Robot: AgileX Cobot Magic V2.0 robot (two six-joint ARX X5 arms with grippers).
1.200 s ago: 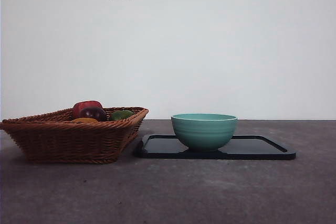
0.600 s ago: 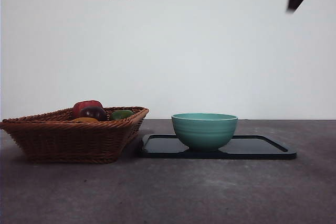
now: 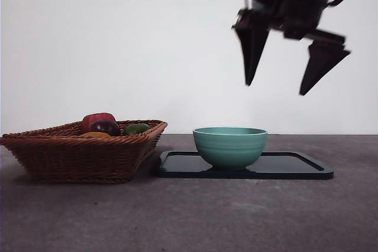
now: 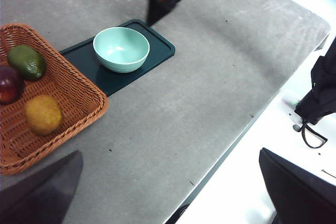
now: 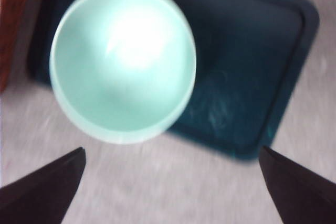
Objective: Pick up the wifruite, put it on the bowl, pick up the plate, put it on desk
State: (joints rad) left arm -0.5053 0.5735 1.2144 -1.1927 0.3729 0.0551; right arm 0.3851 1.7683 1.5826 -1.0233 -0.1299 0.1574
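Fingers [image 3: 316, 69] on my right arm hang open above the bowl [image 3: 230, 146], empty I think, wifruite [image 4: 43, 114] still in its basket [image 4: 68, 90].

Even, soft light in front view; faint shadow under the wicker basket [image 3: 82, 151]. Right wrist view motion-blurred, strong glare inside the bowl [image 5: 123, 61]. Left wrist view sharp, floor beyond the desk [image 4: 210, 93] overexposed.

Bowl [image 3: 230, 147] as landmark: right gripper [image 3: 284, 81] high above it, jaws spread, clear air between. Basket [image 3: 82, 151] flanks bowl; tray [image 3: 295, 166] underneath; open desk [image 3: 189, 216] in front.
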